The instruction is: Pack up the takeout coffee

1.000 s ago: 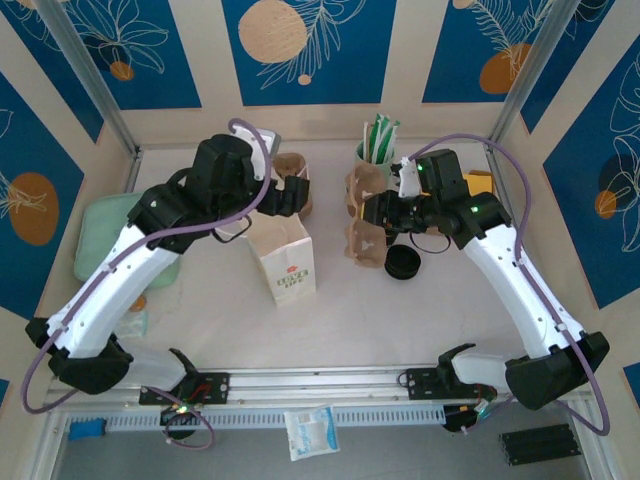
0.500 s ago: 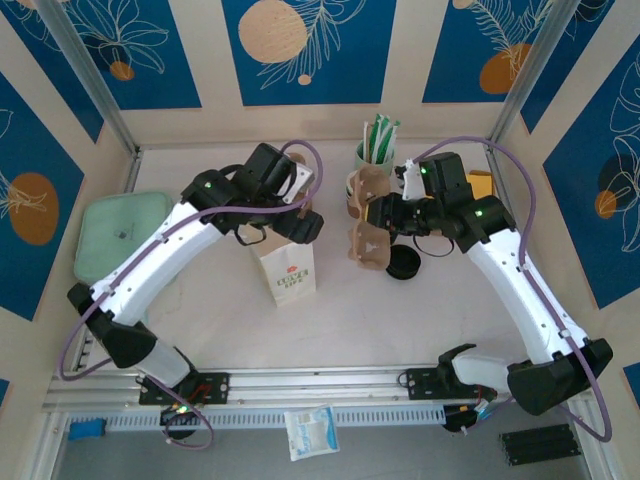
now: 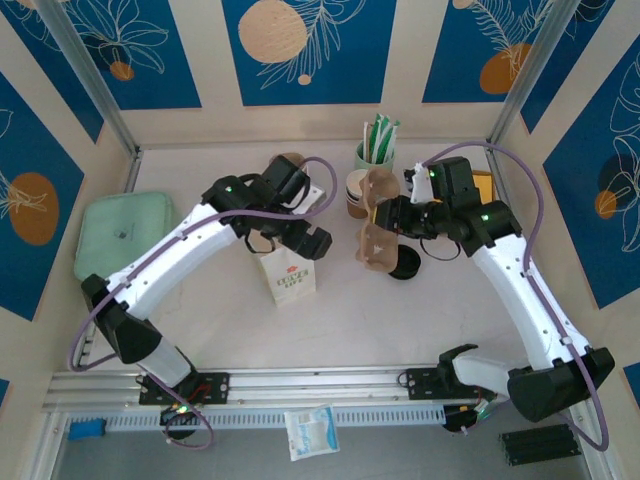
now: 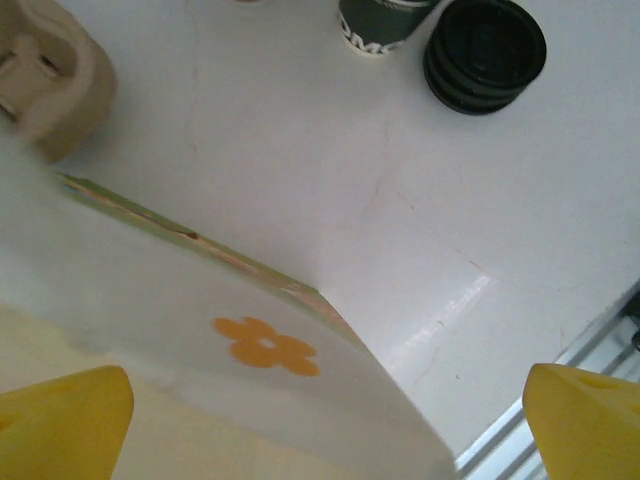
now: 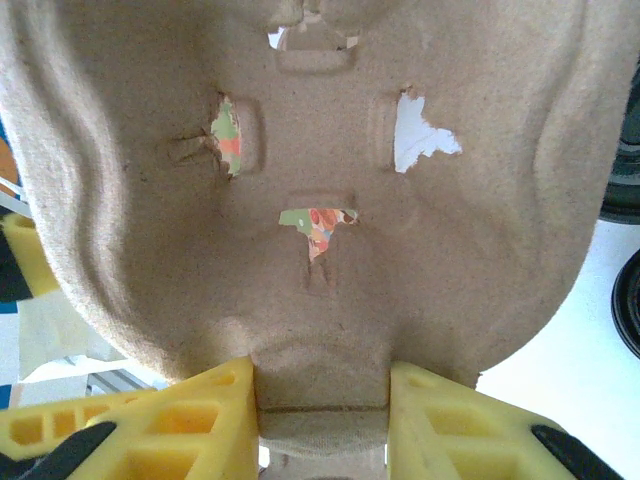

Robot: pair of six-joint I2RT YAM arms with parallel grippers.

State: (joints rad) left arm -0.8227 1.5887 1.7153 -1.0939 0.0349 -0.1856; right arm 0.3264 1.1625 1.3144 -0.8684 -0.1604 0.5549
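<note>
Inside a booth of blue leaf-print panels, over a white surface. At the left end effector: spread as wide as it goes, holding nothing, hovering just above the top of a white paper bag. At the right end effector: partly closed, pinching the rim of a moulded pulp cup carrier, held tilted. Just on the near side of that end effector, a stack of black lids on the surface. Beyond the carrier, a stack of lidless cups, then a green cup of sticks. Beyond the left end effector, behind its arm and near the back wall, another object, partly hidden, what it is unclear. Well off to the left, a pale green tray.
</note>
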